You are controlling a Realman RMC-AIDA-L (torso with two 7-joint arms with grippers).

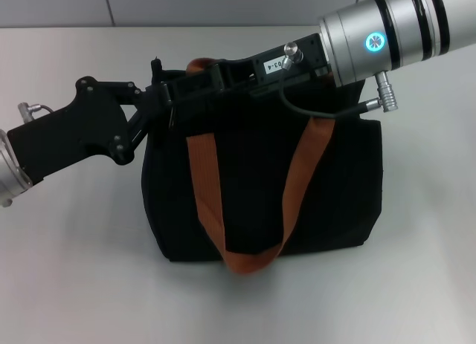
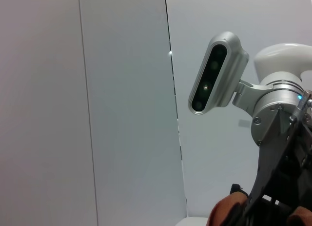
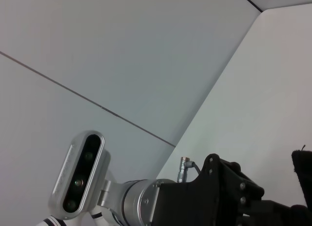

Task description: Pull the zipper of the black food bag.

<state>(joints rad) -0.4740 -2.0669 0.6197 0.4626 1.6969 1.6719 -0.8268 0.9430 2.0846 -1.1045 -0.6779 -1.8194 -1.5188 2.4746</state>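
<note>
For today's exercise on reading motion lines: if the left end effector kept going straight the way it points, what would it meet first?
The left end effector points across the top of the black bag toward the right end effector. It would probably meet that first, or the bag's top edge; depth is unclear.

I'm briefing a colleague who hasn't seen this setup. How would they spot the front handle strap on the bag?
On the white table stands one black food bag. Down its near face hangs the front handle strap, a rust-orange webbing band making a long U that dips almost to the bag's base. It is the only bright colour against the black fabric.
</note>
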